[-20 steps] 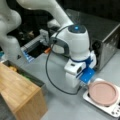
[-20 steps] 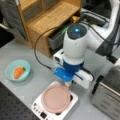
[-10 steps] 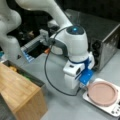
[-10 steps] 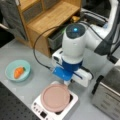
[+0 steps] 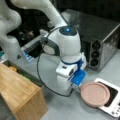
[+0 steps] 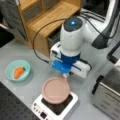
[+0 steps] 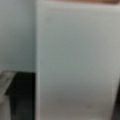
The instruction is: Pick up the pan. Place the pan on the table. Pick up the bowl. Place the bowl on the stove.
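Observation:
The pinkish-brown pan (image 5: 95, 93) (image 6: 55, 90) hangs partly over the white stove (image 5: 113, 103) (image 6: 53, 110), off-centre toward the arm. My gripper (image 5: 77, 87) (image 6: 65, 75) is at the pan's near rim, shut on its stub handle; a blurred pale surface fills the wrist view (image 7: 75, 62). The hand's body hides the fingers in both front views. The teal bowl (image 6: 10, 72) holding an orange piece of food sits on the grey table (image 6: 35, 82) at a front view's left, well away from the gripper.
A steel toaster oven (image 5: 100, 40) (image 6: 107, 97) stands close beside the stove. A wooden shelf unit (image 6: 50, 20) stands beside the arm. A black cable (image 6: 37, 47) loops off the wrist.
The pan has shifted with the gripper off the stove's centre, toward the arm's side. The bowl has stayed put.

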You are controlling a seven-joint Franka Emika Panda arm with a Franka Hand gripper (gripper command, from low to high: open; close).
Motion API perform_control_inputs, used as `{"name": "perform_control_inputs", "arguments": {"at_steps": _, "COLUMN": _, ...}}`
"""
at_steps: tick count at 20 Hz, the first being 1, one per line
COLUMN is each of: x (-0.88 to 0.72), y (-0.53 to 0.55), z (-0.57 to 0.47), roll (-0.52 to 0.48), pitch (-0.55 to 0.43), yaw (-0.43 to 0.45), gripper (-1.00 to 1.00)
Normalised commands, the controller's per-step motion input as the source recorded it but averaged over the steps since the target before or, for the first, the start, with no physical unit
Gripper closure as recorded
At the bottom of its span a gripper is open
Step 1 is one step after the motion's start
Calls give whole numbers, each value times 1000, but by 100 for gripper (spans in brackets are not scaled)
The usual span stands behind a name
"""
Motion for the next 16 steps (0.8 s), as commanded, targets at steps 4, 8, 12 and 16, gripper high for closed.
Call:
{"name": "perform_control_inputs", "arguments": {"at_steps": 4, "x": -296, "y": -160, "z": 19, "roll": 104, "pitch": -50, "yaw": 3, "gripper": 100}}
{"name": "perform_control_inputs", "arguments": {"at_steps": 8, "x": -328, "y": -204, "z": 18, "roll": 98, "pitch": -65, "yaw": -8, "gripper": 100}}
{"name": "perform_control_inputs", "arguments": {"at_steps": 12, "x": -261, "y": -163, "z": -5, "roll": 98, "pitch": -82, "yaw": -32, "gripper": 100}}
{"name": "perform_control_inputs", "arguments": {"at_steps": 16, "x": -253, "y": -110, "z": -1, "roll": 92, "pitch": -99, "yaw": -39, "gripper": 100}}
